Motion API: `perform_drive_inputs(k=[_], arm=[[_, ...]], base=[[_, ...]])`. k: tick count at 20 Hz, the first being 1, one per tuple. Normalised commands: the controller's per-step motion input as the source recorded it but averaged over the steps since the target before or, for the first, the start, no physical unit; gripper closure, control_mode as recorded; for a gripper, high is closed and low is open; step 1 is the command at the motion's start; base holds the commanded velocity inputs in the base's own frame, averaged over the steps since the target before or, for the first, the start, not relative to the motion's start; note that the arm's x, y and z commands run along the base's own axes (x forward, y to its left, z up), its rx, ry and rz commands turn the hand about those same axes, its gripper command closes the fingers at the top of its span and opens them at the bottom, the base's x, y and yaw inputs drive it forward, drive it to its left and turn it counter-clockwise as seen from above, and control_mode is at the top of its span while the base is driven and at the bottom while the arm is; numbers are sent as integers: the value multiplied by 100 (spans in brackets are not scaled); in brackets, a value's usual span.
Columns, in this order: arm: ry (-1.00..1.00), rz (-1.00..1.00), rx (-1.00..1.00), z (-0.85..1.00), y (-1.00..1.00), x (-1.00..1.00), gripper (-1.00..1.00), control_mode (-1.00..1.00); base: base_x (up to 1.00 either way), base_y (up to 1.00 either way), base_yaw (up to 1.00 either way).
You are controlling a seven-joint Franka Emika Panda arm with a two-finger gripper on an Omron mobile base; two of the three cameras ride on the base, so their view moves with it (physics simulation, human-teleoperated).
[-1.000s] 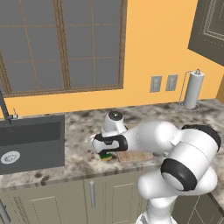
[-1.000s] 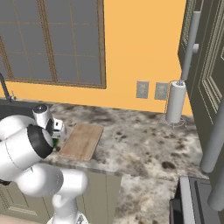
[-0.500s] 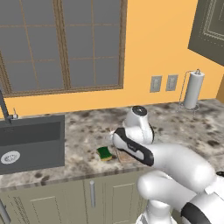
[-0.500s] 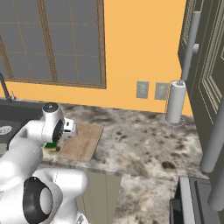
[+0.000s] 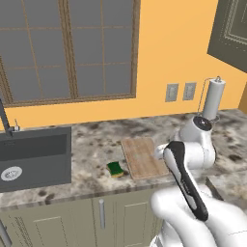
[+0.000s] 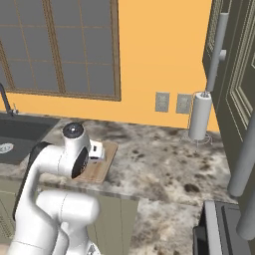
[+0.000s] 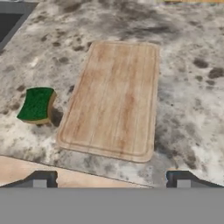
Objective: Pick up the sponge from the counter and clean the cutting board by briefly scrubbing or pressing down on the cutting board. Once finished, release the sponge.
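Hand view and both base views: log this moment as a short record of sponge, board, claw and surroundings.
sponge: sponge, green side up, on the counter beside the cutting board's left edge, not on it
cutting board: cutting board flat on the counter, nothing on it
claw: claw open, empty, above the board's near edge
sink: sink left of the sponge
paper towel roll: paper towel roll upright by the wall

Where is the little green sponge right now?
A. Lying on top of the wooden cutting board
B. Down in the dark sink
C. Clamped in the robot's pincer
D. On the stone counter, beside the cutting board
D. The sponge sits on the speckled counter just off the cutting board's edge, apart from it, and the open pincer holds nothing.
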Motion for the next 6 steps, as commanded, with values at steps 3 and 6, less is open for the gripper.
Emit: perform_drive_inputs(k=[3,6], arm=[[0,0,0,37,-100,-68,-100,-100],[0,0,0,31,-96,-57,-100,-100]], base=[[0,0,0],[0,0,0]])
